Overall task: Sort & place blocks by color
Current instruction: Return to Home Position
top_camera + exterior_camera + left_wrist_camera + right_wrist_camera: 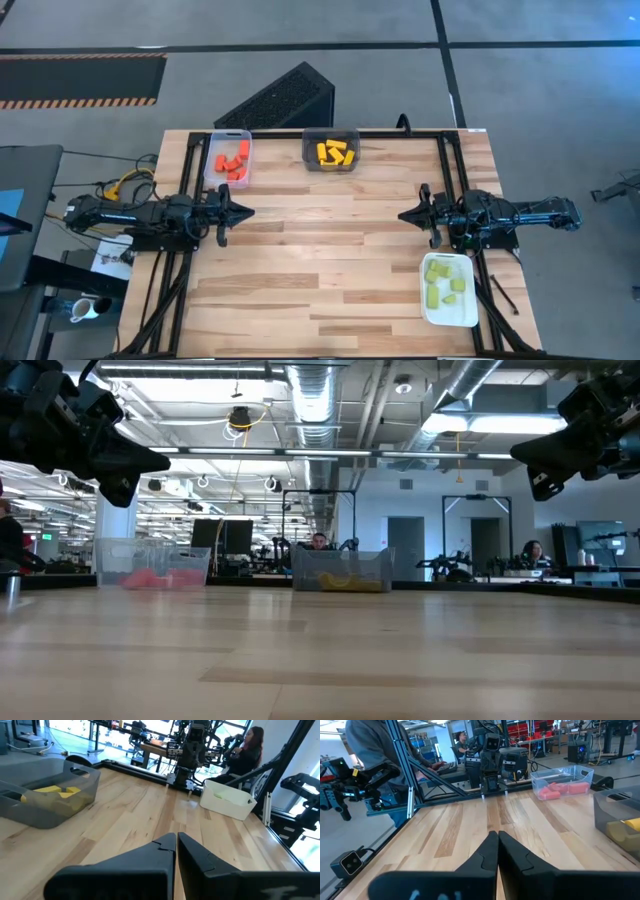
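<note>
Wood-plank surface (330, 260), one arm at each side edge in the high view, tips facing each other across the middle.

Left end effector (249, 211): mid-left of the high frame, pointing toward centre. Fingers pressed together, no real gap, holding nothing and touching nothing. Left wrist view agrees: its two dark fingers (162, 845) meet tip to tip over bare wood.

Right end effector (402, 214): mid-right of the high frame, pointing toward centre, approx. level w/ the left one. Also closed up tight and empty. In the right wrist view its fingers (512, 851) sit flush against each other.

Low view: both hang above the wood, not on it, the left at the frame's upper left and the right at its upper right.

Blocks, all in trays:
- Red blocks (231, 162) in the clear tray (228, 134), upper left of the high frame, above the left end effector in the picture, near but apart.
- Yellow blocks (335, 153) in the dark grey tray (308, 150), upper centre, well apart from both end effectors.
- Green blocks (446, 280) in the white tray (455, 318), lower right, just beside the right arm and below the right end effector in the picture, not touching it.
</note>
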